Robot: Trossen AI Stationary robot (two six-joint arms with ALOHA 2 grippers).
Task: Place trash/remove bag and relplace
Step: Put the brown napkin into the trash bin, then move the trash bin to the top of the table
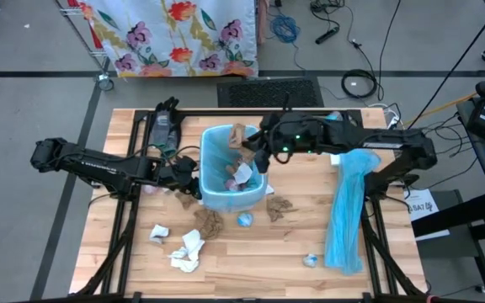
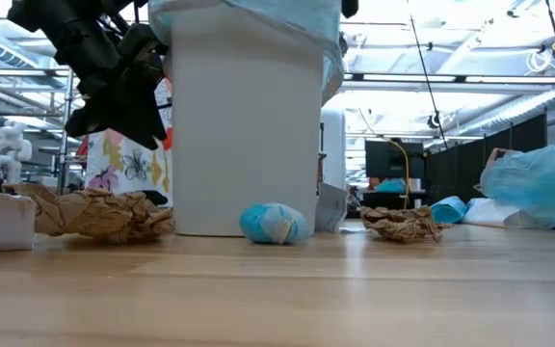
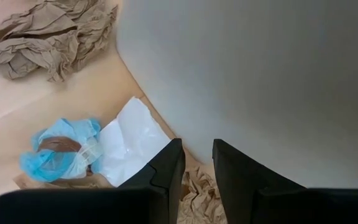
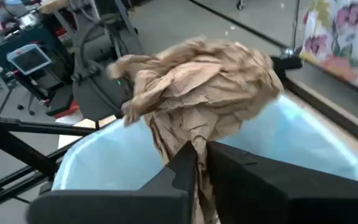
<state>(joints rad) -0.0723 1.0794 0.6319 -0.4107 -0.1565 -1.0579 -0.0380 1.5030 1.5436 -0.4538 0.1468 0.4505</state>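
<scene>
Brown paper wad (image 4: 197, 81) hangs pinched between my right gripper's (image 4: 201, 158) fingers, over the blue-lined trash bin (image 1: 213, 143). My left gripper (image 3: 196, 163) waits low beside the bin's white wall, fingers slightly parted, grasping nothing. More wads, brown (image 1: 210, 222) and white (image 1: 186, 251), lie on the wooden table (image 1: 259, 269) in front of the bin.

The bin (image 2: 244, 116) runs past the low view's top, rim unseen.
</scene>
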